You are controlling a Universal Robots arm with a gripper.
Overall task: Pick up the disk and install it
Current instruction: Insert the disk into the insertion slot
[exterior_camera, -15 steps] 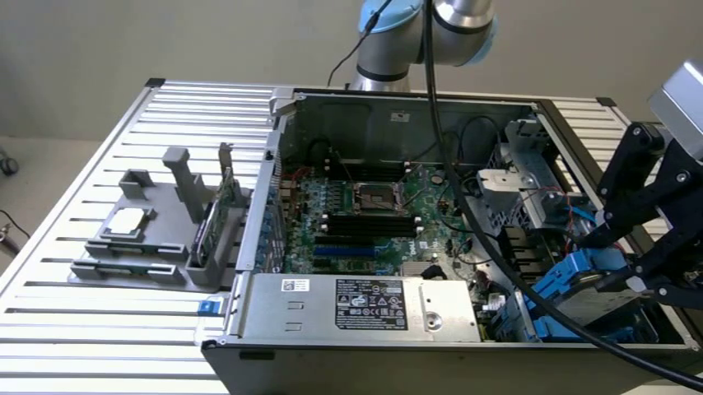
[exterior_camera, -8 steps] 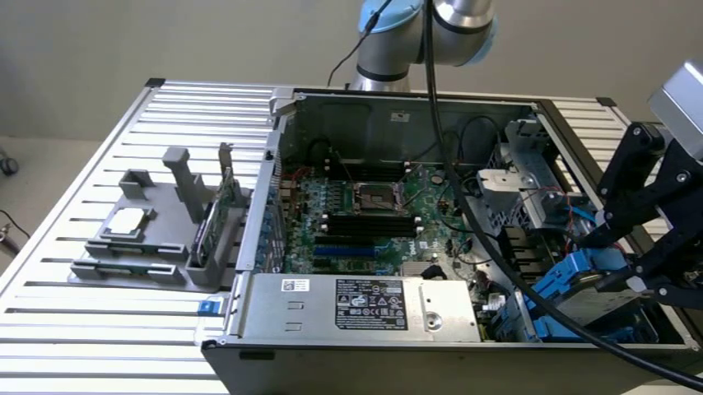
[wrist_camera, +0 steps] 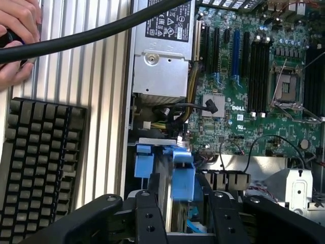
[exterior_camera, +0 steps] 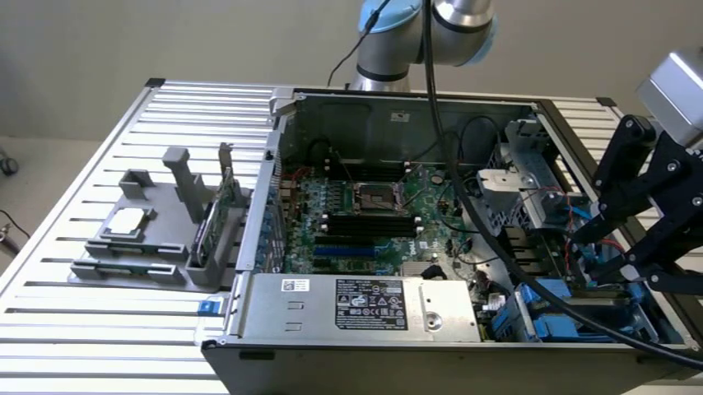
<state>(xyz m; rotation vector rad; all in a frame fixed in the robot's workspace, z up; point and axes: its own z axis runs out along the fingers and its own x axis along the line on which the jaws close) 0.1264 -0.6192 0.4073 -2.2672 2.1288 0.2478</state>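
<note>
Currently the disk [wrist_camera: 183, 170] sits edgewise between fingers of the tool [wrist_camera: 184, 198].

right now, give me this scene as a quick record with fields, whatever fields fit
setting: open computer case on a slatted metal table
pincer: low over the case's drive-bay corner, at the exterior view's right
disk: blue-framed piece right at the pincer; cannot tell if it is gripped
motherboard: exposed, next to the power supply
keyboard: on the table beside the case
person: a hand near the keyboard
fixture: grey parts holder at the exterior view's left of the case
</note>
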